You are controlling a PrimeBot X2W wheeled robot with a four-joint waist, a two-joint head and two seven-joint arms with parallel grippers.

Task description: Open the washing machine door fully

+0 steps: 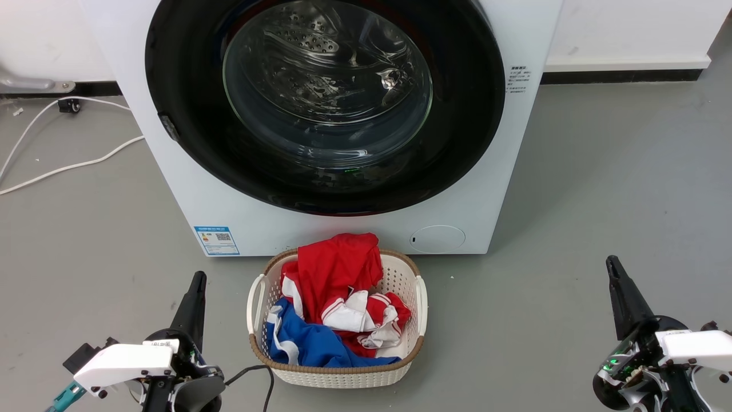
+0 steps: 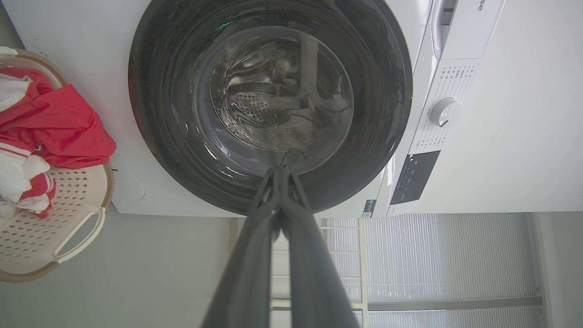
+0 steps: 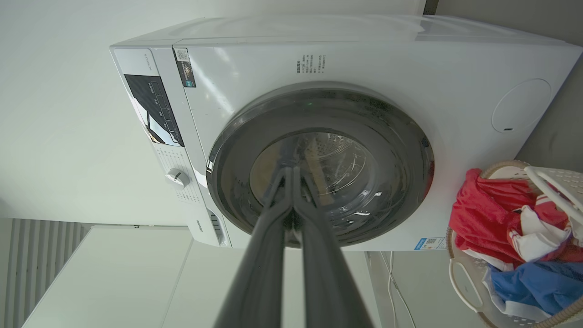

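Note:
The white washing machine [image 1: 354, 226] stands straight ahead on the grey floor. Its round glossy black door [image 1: 189, 143] lies flat against the front, with the clear glass bowl [image 1: 327, 80] at its centre showing the steel drum behind. My left gripper [image 1: 197, 281] sits low at the left, shut and empty, well short of the machine. At the lower right my right gripper [image 1: 612, 266] is likewise shut on nothing. In the left wrist view the door [image 2: 155, 91] lies beyond my shut left gripper [image 2: 280, 169]; in the right wrist view the door [image 3: 401, 150] lies beyond my shut right gripper [image 3: 291, 171].
A cream laundry basket [image 1: 422, 297] with red, white and blue clothes stands on the floor right before the machine, between my grippers. White cables [image 1: 68, 166] trail over the floor at the left. A round flap [image 1: 437, 238] and a blue label [image 1: 217, 240] sit low on the machine's front.

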